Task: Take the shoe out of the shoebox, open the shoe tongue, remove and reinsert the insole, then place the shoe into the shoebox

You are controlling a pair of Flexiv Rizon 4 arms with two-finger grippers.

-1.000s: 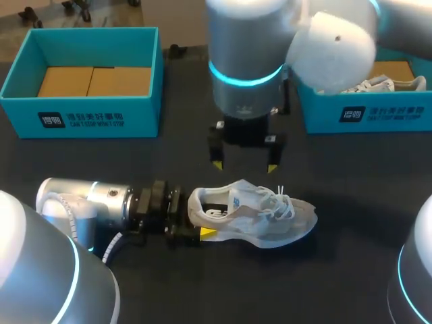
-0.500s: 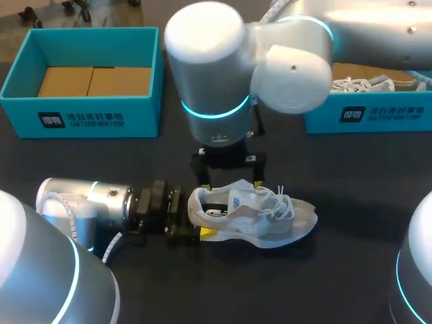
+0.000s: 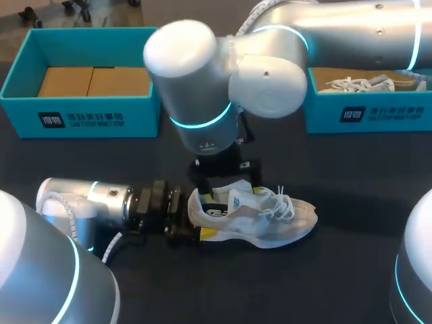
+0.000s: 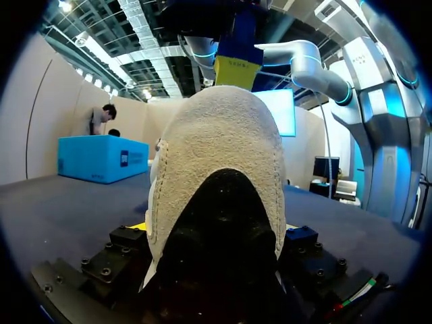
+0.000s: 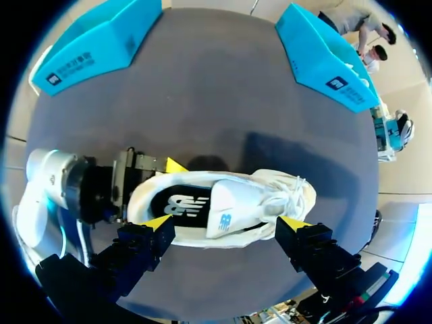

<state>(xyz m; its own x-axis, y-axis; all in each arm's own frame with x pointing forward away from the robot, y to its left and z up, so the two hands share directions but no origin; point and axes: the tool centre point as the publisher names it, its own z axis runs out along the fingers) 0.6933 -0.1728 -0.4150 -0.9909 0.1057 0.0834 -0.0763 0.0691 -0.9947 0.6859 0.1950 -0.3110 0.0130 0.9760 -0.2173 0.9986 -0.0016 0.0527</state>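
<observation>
Two grippers meet at the shoe (image 3: 253, 216), lying mid-table (image 3: 351, 175) with its toe right: the left gripper (image 3: 196, 216) clamps its heel, the right gripper (image 3: 229, 189) hovers spread wide over its opening.

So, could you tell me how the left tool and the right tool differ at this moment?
The left tool lies level along the table, while the right tool points straight down. The left tool is shut on the heel of the shoe; the right tool is open, fingers spread over the shoe. Both have yellow tips.
</observation>
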